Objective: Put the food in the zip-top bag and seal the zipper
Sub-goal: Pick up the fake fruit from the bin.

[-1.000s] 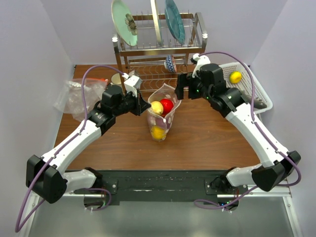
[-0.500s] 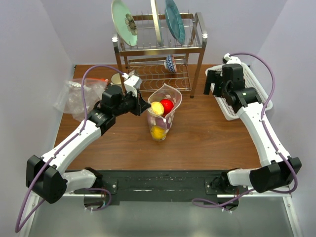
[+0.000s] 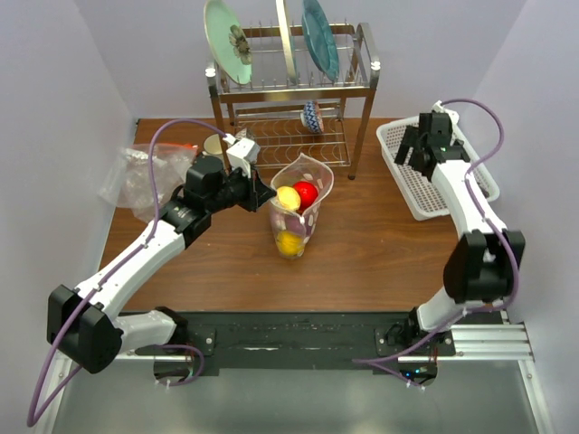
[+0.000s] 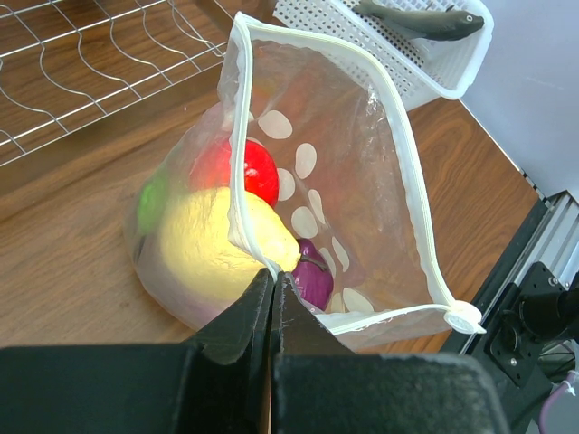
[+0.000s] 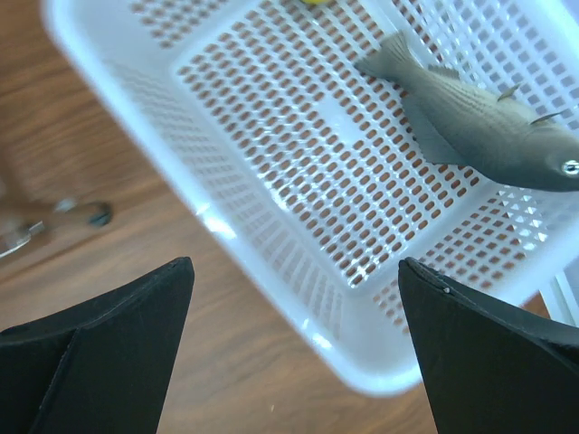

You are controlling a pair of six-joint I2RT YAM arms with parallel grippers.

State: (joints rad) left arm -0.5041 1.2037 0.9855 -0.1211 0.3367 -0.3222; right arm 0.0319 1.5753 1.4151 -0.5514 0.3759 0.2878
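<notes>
On the brown bench (image 3: 362, 258), filling is under way and sealing is not yet begun. Dish rack (image 3: 289, 90) stands at the back with plates and plays no part here.

White basket (image 3: 412, 192) sits at the right rear, well apart from the bag. Right fingers (image 3: 418, 149) hover over it, spread wide, holding nothing. Basket holds a gray fish (image 5: 488, 127) lying flat. A sliver of yellow shows at the wrist view's top edge, too cropped to name.

Likely step: fetch the next piece of food. To do it well, centre over the yellow piece, descend straight, close across its narrow width, and lift clear of the basket wall before swinging over.

Dotted bag (image 4: 362, 181) stands upright mid-bench, mouth open upward. Left fingers (image 4: 271, 312) are pinched shut on its near rim. That hold should not slacken, or the mouth may fold.

Inside: a large yellow fruit (image 4: 208, 244), a red round (image 4: 249, 167), something green (image 4: 152, 199) behind the wall, and a purple piece (image 4: 312, 282) low down.

Zipper (image 4: 403, 172) is unjoined along the whole mouth, with a small round tab (image 4: 466, 318) at one end.
</notes>
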